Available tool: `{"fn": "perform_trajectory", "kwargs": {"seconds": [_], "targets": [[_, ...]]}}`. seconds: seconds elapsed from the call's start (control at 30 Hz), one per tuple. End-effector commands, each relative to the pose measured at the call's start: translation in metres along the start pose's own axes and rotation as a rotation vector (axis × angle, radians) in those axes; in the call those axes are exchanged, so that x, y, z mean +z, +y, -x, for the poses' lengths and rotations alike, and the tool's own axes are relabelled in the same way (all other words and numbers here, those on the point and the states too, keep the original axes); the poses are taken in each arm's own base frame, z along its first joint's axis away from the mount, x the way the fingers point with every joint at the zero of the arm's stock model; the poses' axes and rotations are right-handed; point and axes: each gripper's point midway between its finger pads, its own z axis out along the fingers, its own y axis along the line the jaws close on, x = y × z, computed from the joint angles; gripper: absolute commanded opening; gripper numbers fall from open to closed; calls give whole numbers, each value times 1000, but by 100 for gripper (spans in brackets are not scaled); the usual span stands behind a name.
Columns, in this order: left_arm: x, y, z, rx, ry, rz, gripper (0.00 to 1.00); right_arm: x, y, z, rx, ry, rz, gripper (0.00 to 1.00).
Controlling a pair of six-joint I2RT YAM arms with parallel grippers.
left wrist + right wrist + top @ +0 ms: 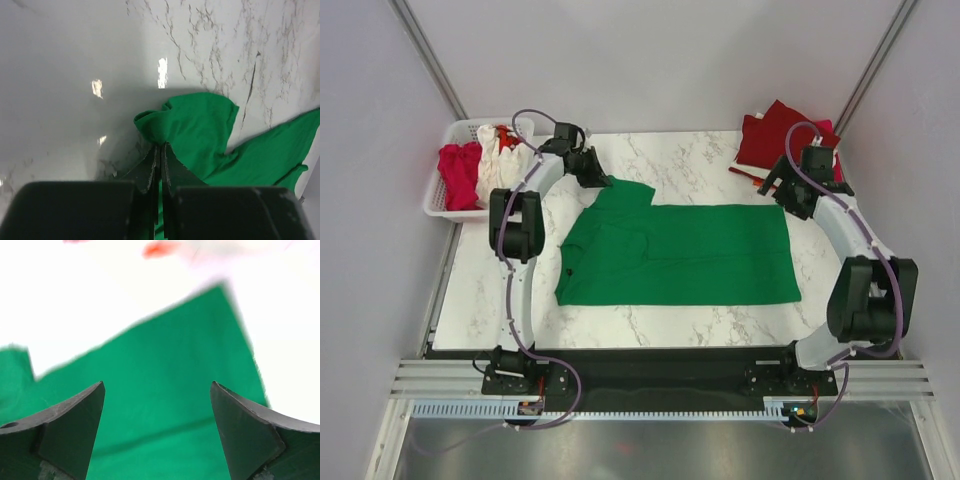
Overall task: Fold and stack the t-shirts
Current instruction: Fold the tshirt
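Green t-shirt (690, 255): lies spread flat on the table (700, 160), under and between my two sets of jaws. One sleeve (200, 125) sticks out at the far left.
Left gripper (159, 147): jaws pressed together, pinching a bunched fold at the sleeve's edge. The cloth rises into a small peak just ahead of my tips.
Right gripper (157, 390): jaws spread wide with nothing between them. The shirt's far right corner lies below and ahead of them, apart from the pads.
Handling (judged): light, soft, limp cloth. It has no stiffness, so it drapes and drags from any held point. It is not fragile and is unlikely to slip in a firm pinch.
Grip point (judged): edges and corners, taking all layers in one pinch. The right jaws call for the far hem corner, to match the left hold on the sleeve.
Risk (judged): a single-layer pinch lets the lower layer trail and spoils the fold.
Surroundings: a dark red t-shirt (775, 135) lies beyond the right jaws. A white basket (440, 205) beyond the left jaws holds a magenta t-shirt (458, 175) and a white t-shirt (505, 150).
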Motion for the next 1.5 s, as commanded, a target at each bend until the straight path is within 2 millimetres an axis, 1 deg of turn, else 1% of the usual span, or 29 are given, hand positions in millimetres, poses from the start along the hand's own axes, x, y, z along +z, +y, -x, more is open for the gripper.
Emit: {"fn": "perform_trajectory", "kwargs": {"seconds": [0.0,0.03,0.07,0.1,0.13,0.17,0.2,0.3,0.33,0.37,0.43,0.53,0.63,0.67,0.7,0.73,0.77,0.8,0.93,0.97,1.03,1.07,1.13,1.17,1.23,1.27,1.33,1.43,1.47], "targets": [[-53,-51,10,51,-83,-17,2,26,-21,41,46,-97,-107,92],[-52,-49,2,59,-71,-6,2,41,-32,36,45,-72,-147,90],[-53,-54,-2,74,-67,-8,2,49,-42,39,49,-82,-179,85],[-53,-57,-5,80,-63,-11,2,56,-46,43,53,-87,-192,81],[-56,-61,-6,89,-65,-18,2,72,-54,36,59,-53,-206,77],[-55,-64,-10,92,-56,-20,2,79,-58,38,68,-51,-215,73],[-55,-65,-12,95,-54,-23,2,91,-61,37,69,-37,-228,72],[-58,-70,-18,115,-46,-28,2,103,-68,38,67,-37,-263,72],[-57,-70,-19,125,-45,-25,2,108,-72,35,67,-28,-275,72],[-60,-71,-21,130,-45,-23,2,109,-74,36,66,-35,-286,72],[-59,-68,-22,129,-42,-17,2,116,-75,39,63,-41,-294,72],[-59,-70,-24,135,-40,-19,2,124,-78,41,56,-42,-308,72],[-61,-71,-22,140,-45,-20,2,131,-81,35,53,-25,-316,70],[-61,-71,-22,141,-45,-19,2,133,-81,34,55,-23,-310,68],[-61,-70,-22,141,-47,-15,2,136,-80,29,56,-7,-301,67],[-61,-70,-21,143,-49,-14,2,137,-80,27,58,-2,-297,65],[-60,-69,-21,144,-49,-12,2,138,-80,26,58,-2,-292,61],[-60,-69,-21,144,-49,-11,2,139,-81,22,58,10,-288,59],[-57,-65,-23,142,-44,-3,2,140,-82,16,60,15,-285,51],[-57,-65,-23,142,-43,-2,2,141,-84,14,63,19,-287,45],[-56,-64,-23,139,-43,1,2,141,-83,12,64,20,-281,40],[-56,-64,-23,138,-39,0,2,141,-83,12,61,19,-281,33],[-57,-66,-22,141,-44,-3,2,142,-85,10,59,23,-284,28],[-57,-65,-22,142,-44,-3,2,142,-84,11,56,22,-283,20],[-58,-67,-21,143,-47,-3,2,142,-84,12,53,18,-284,8],[-59,-67,-20,147,-50,-3,2,141,-85,11,55,24,-286,0],[-61,-67,-20,162,-49,-2,2,136,-79,18,52,8,-271,0],[-69,-66,-16,207,-67,22,2,125,-71,33,44,-19,-252,0],[-73,-63,-16,215,-68,43,2,120,-68,38,43,-23,-251,0]]}}
